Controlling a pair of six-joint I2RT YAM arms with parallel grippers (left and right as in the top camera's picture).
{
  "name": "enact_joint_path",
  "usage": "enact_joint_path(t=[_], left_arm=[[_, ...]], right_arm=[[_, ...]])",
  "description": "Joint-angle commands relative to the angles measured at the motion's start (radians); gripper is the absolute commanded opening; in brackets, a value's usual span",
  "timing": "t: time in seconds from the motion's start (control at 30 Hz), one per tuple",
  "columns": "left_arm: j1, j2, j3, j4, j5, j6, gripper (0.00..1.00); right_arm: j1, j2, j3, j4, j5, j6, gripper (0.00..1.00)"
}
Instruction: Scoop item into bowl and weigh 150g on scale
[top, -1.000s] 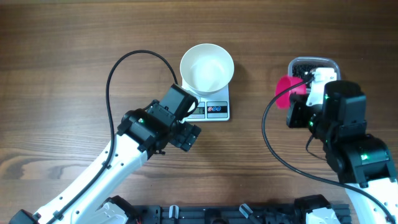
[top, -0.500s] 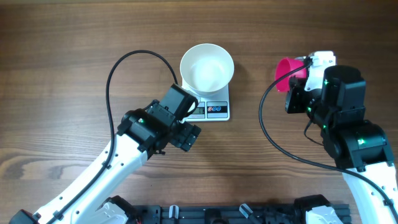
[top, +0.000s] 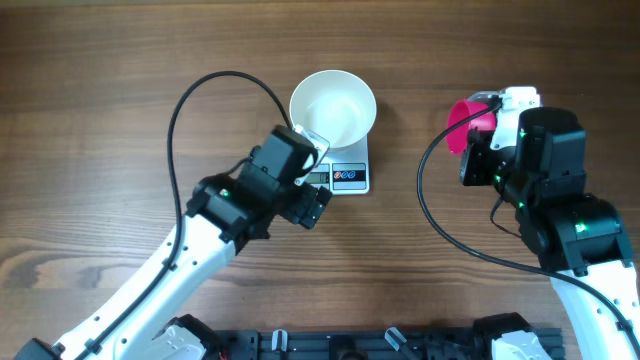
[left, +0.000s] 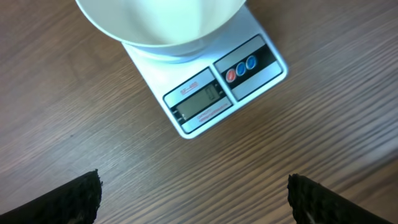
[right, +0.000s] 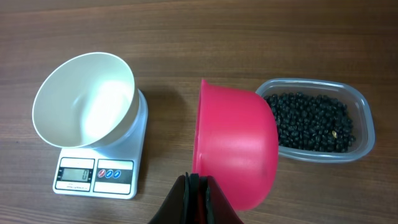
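The white bowl (top: 333, 108) (right: 84, 109) stands empty on the white scale (top: 348, 179) (left: 214, 93) (right: 121, 177). My left gripper (top: 305, 205) (left: 196, 204) hovers open over bare wood just in front of the scale's display, with nothing between its fingers. To the right, my right gripper (right: 196, 186) is shut on the handle of a pink scoop (top: 463, 125) (right: 233, 149). The scoop is tipped on its side, mouth toward the bowl, between the scale and the tub. The black beans, the item (right: 311, 121), lie in a clear plastic tub (right: 367, 134). My right arm hides that tub from overhead.
A wooden table (top: 120, 90) lies under everything. Black cables (top: 215, 85) loop from both arms above the table. A black rail (top: 350, 345) runs along the table's near edge.
My right arm has shifted away from me with the pink scoop and now covers the tub in the overhead view. My left arm has moved closer to the scale.
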Motion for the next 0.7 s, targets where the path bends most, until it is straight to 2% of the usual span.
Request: enact_joint_path(t=[0.0, 0.03, 0.13, 0.47, 0.6, 0.67], left_arm=[[0.081, -0.047, 0.007, -0.001, 0.138, 0.018, 1.00], [0.101, -0.054, 0.009, -0.019, 0.172, 0.065, 1.00], [0.129, -0.084, 0.010, -0.026, 0.251, 0.087, 1.00], [0.129, -0.110, 0.009, -0.026, 0.250, 0.087, 1.00], [0.129, -0.110, 0.009, -0.026, 0.250, 0.087, 1.00], [0.129, -0.110, 0.009, -0.026, 0.250, 0.087, 1.00]], right_arm=[[-0.003, 0.005, 0.018, -0.001, 0.024, -0.021, 0.04], [-0.003, 0.005, 0.018, -0.002, 0.024, -0.022, 0.04], [-0.003, 0.005, 0.018, -0.002, 0.024, -0.039, 0.04], [-0.003, 0.005, 0.018, -0.043, 0.024, -0.078, 0.04], [-0.003, 0.007, 0.019, -0.030, 0.178, -0.124, 0.04], [-0.018, 0.054, 0.076, -0.040, 0.188, -0.151, 0.04]])
